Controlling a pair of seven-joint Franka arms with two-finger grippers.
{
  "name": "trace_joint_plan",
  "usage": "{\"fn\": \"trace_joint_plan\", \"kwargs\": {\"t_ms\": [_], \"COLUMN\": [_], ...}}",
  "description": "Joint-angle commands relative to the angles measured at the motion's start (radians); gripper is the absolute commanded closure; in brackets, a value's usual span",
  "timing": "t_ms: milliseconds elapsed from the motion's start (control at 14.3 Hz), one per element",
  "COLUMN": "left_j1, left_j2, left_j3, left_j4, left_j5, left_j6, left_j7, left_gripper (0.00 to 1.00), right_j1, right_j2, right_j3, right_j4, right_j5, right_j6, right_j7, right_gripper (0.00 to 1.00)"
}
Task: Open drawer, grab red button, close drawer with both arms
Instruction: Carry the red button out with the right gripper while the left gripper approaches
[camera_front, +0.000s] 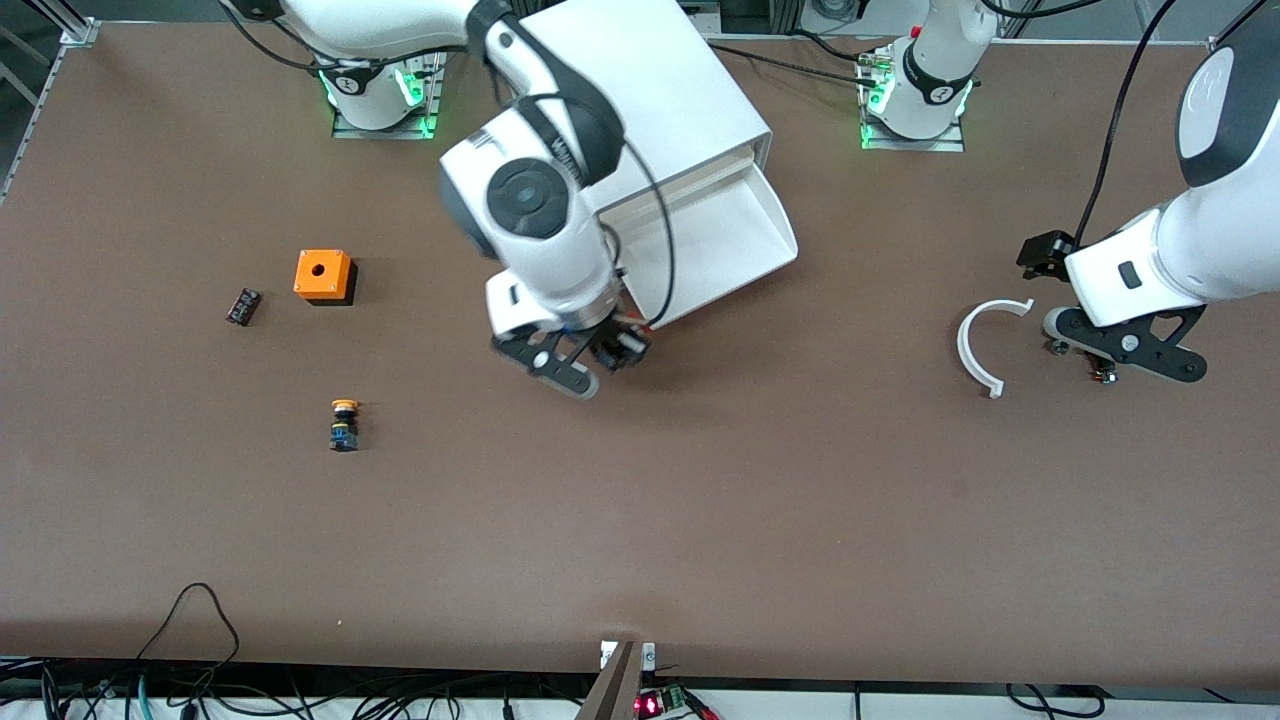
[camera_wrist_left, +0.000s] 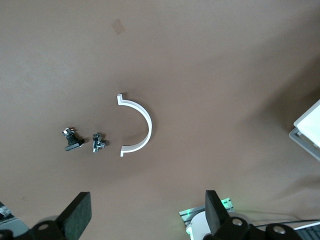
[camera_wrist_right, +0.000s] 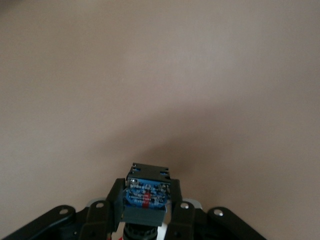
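My right claw (camera_front: 590, 365) is clenched on the button (camera_wrist_right: 146, 192), gripping it by its dark body so its blue-and-red underside faces my wrist camera, and I hold it in the air over bare tabletop (camera_front: 700, 500) just off the open drawer's front corner. I judge it sits there because the grab is done and the piece has to be clear of the tray before anything slides shut. From the front camera the button shows only as a small dark lump between my fingers, and its red cap is hidden. The drawer (camera_front: 715, 245) is pulled well out of the white cabinet (camera_front: 660, 95), and the part of its white tray I can see is bare, though my own arm covers one end. My left claw (camera_front: 1125, 350) hangs released, fingers (camera_wrist_left: 75, 215) spread and holding nothing, above the tabletop toward the left arm's end, just beside a white half-ring (camera_front: 985, 345) and two small metal bits (camera_wrist_left: 85, 141). It waits there, I think, as the free hand for the push. Toward the right arm's end, well apart, stand the yellow-capped button (camera_front: 344, 425), the orange box (camera_front: 323, 274) and a small dark part (camera_front: 243, 306), none of them mine to handle. The drawer is not yet closed.
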Motion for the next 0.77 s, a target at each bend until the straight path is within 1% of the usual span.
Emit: {"fn": "trace_joint_plan", "kwargs": {"t_ms": [0,70,140,280,349,419,629,699], "left_j1": [0.018,0.02,0.008,-0.037,-0.051,-0.086,-0.156,-0.176], "left_j2": [0.064,0.066,0.064,0.076,0.087,0.089,0.084,0.079], "left_j3": [0.005,0.005,0.002,-0.001,-0.001,-0.001,-0.001,-0.001], "left_j4": [0.019,-0.025,-0.057,-0.111,-0.134,-0.163,-0.269,-0.312], "left_j5": [-0.155,-0.201,-0.2,-0.211,-0.211,-0.211,-0.209,-0.209], "left_j6": [0.062,0.116,0.174,0.243,0.291,0.338,0.495,0.551], "left_j7": [-0.204,-0.302,-0.391,-0.566,-0.631,-0.68,-0.832,-0.873], "left_gripper": [0.0,0.0,0.0,0.0,0.0,0.0,0.0,0.0], "right_j1": [-0.106,-0.143,-0.177,-0.235,-0.261,-0.288,-0.352,-0.372], "right_j2": [-0.006,-0.006,-0.005,0.0,0.003,0.003,0.003,0.001], "right_j3": [0.014,0.014,0.012,0.011,0.009,0.011,0.009,0.009], "right_j4": [-0.016,-0.04,-0.063,-0.085,-0.105,-0.137,-0.25,-0.276], "right_j5": [0.021,0.019,0.011,0.005,-0.002,-0.016,-0.082,-0.082], "right_j6": [-0.048,-0.047,-0.035,-0.018,0.0,0.029,0.149,0.175], "right_j7": [-0.282,-0.375,-0.455,-0.601,-0.664,-0.716,-0.845,-0.88], "right_gripper": [1.0,1.0,1.0,1.0,1.0,1.0,1.0,1.0]}}
